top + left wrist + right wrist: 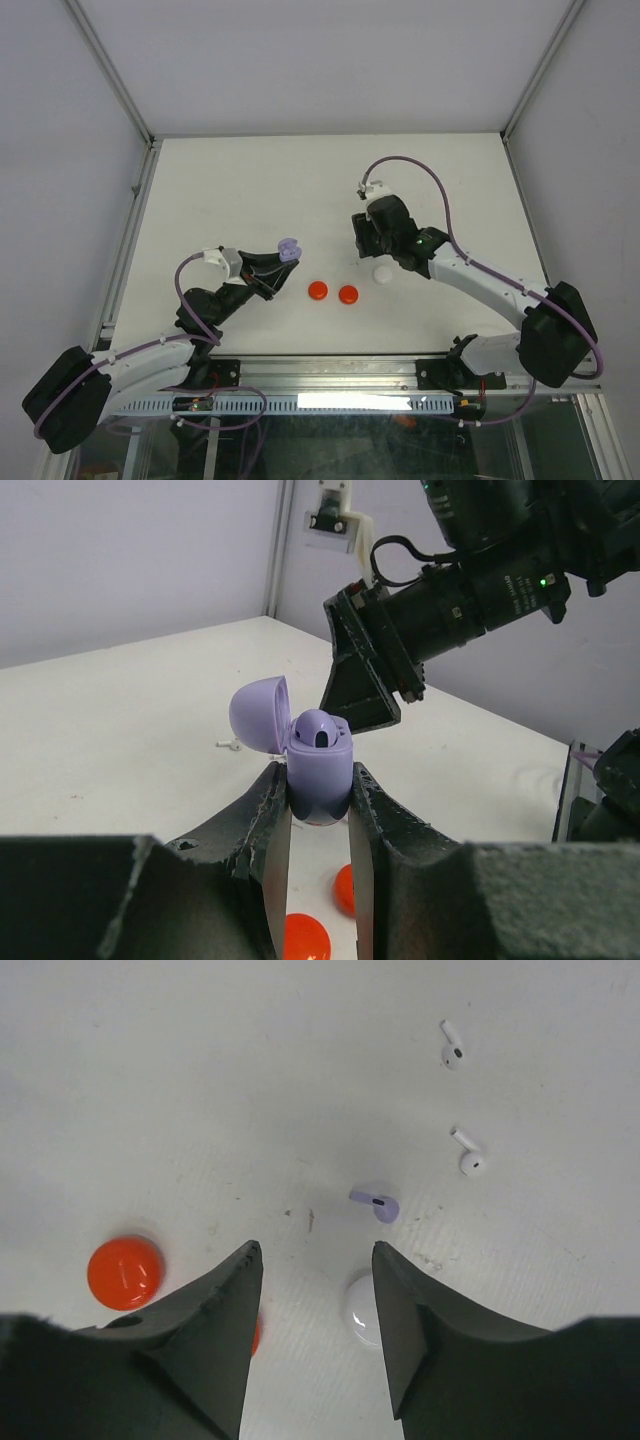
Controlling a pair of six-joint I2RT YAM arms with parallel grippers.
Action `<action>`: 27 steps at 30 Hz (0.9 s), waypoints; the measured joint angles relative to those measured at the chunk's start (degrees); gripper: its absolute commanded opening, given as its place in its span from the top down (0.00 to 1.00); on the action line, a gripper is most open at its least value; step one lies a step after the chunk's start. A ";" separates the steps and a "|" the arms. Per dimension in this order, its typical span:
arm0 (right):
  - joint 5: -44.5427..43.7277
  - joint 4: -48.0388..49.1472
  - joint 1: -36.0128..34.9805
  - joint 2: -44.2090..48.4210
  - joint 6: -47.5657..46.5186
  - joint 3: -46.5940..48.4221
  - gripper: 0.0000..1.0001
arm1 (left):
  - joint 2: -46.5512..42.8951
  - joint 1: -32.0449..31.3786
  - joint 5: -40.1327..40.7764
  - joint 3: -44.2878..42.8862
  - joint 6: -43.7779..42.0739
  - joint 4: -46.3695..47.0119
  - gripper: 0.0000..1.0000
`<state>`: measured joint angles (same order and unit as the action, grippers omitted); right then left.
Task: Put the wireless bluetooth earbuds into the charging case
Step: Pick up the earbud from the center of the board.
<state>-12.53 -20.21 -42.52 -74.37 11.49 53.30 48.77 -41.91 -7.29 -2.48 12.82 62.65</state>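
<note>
My left gripper (283, 257) is shut on an open lilac charging case (318, 770) and holds it upright above the table, lid (260, 712) tipped back. One lilac earbud (318, 728) appears to sit inside it. My right gripper (315, 1250) is open and empty, above the table. Just beyond its fingertips lies a lilac earbud (377, 1203). Two white earbuds (452, 1048) (468, 1155) lie farther off. In the top view the case (289, 248) is left of the right gripper (366, 240).
Two red discs (317, 290) (348, 294) and a white disc (383, 273) lie on the white table (200, 200) between the arms. The white disc (360, 1310) is by my right gripper's right finger, a red disc (124, 1271) to its left.
</note>
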 measured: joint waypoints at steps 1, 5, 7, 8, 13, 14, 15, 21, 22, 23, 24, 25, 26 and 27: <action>0.37 -0.07 0.72 -0.57 0.04 -0.35 0.51 | -0.33 0.00 0.02 0.07 0.00 -0.44 1.00; 2.05 -0.20 3.56 -3.52 0.28 -2.54 0.55 | -0.79 0.00 0.35 0.17 0.00 -1.60 1.00; 2.78 -0.26 4.70 -5.35 0.44 -3.48 0.57 | -0.81 0.00 0.63 0.17 0.00 -1.84 1.00; 2.97 -0.39 5.09 -6.29 0.48 -3.74 0.57 | -0.81 0.00 0.83 0.17 0.00 -1.92 1.00; 3.93 0.28 6.34 -10.21 0.68 -4.46 0.60 | -0.81 0.00 1.09 0.17 0.02 -2.49 1.00; 4.02 0.46 6.43 -10.75 0.68 -4.46 0.60 | -0.81 0.00 1.09 0.20 0.02 -2.69 1.00; 4.11 0.96 6.56 -11.43 0.70 -4.48 0.61 | -0.81 0.00 1.09 0.20 0.02 -2.93 1.00; 4.66 3.93 7.02 -14.97 0.68 -4.48 0.63 | -0.81 0.00 1.11 0.20 0.02 -3.34 1.00; 4.66 4.26 7.10 -15.47 0.68 -4.48 0.63 | -0.83 0.00 1.11 0.20 0.02 -3.39 1.00; 4.68 4.50 7.21 -16.00 0.68 -4.48 0.63 | -0.92 0.00 1.11 0.20 0.02 -3.52 1.00; 4.66 4.74 7.39 -16.52 0.68 -4.48 0.64 | -1.03 0.00 1.11 0.20 0.02 -3.65 1.00; 4.63 4.83 7.50 -16.85 0.68 -4.48 0.64 | -1.16 0.00 1.11 0.20 0.04 -3.76 1.00; 4.61 4.96 7.58 -17.09 0.68 -4.48 0.64 | -1.31 0.00 1.11 0.20 0.04 -3.93 1.00; 4.52 5.14 7.74 -17.33 0.66 -4.48 0.65 | -1.46 0.00 1.14 0.20 0.02 -4.11 1.00</action>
<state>-8.01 -15.07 -34.79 -91.70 12.14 48.82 47.31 -41.91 -6.15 -2.28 12.84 58.54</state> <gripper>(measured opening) 0.361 0.252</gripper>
